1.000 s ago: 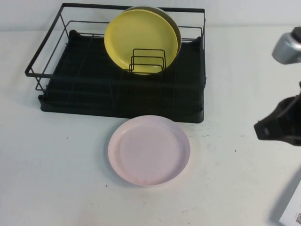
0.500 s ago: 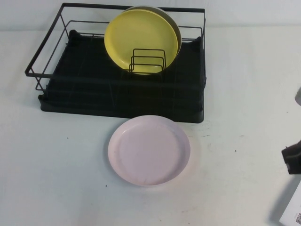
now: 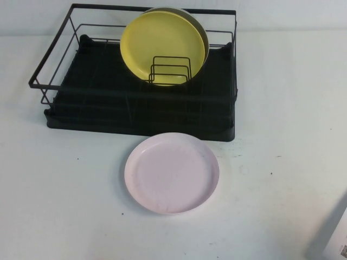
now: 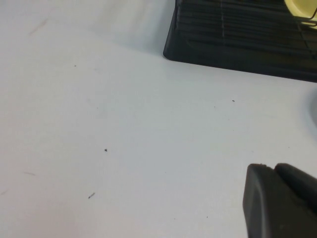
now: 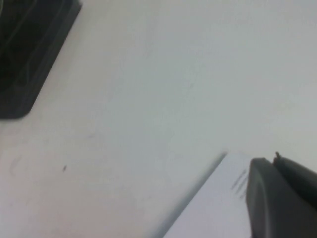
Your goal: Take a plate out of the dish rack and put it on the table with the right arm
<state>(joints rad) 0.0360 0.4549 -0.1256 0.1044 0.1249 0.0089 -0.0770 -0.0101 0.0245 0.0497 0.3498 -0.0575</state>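
The pale pink plate (image 3: 172, 173) lies flat on the white table (image 3: 65, 200), just in front of the black dish rack (image 3: 108, 108). A yellow plate (image 3: 162, 47) stands upright in the rack's wire dividers, with an olive-grey plate (image 3: 201, 28) behind it. Neither arm shows in the high view. In the left wrist view my left gripper (image 4: 272, 168) is shut and empty over bare table near the rack's corner (image 4: 237, 44). In the right wrist view my right gripper (image 5: 273, 161) is shut and empty, away from the plate, with the rack's corner (image 5: 25, 59) at a distance.
A white box or card with printed marks (image 3: 339, 238) lies at the table's near right corner. It also shows under the right gripper in the right wrist view (image 5: 218, 203). Bare table lies left and right of the pink plate.
The right arm has drawn back to the right and dropped out of the high view. The pink plate and the rack have not moved.
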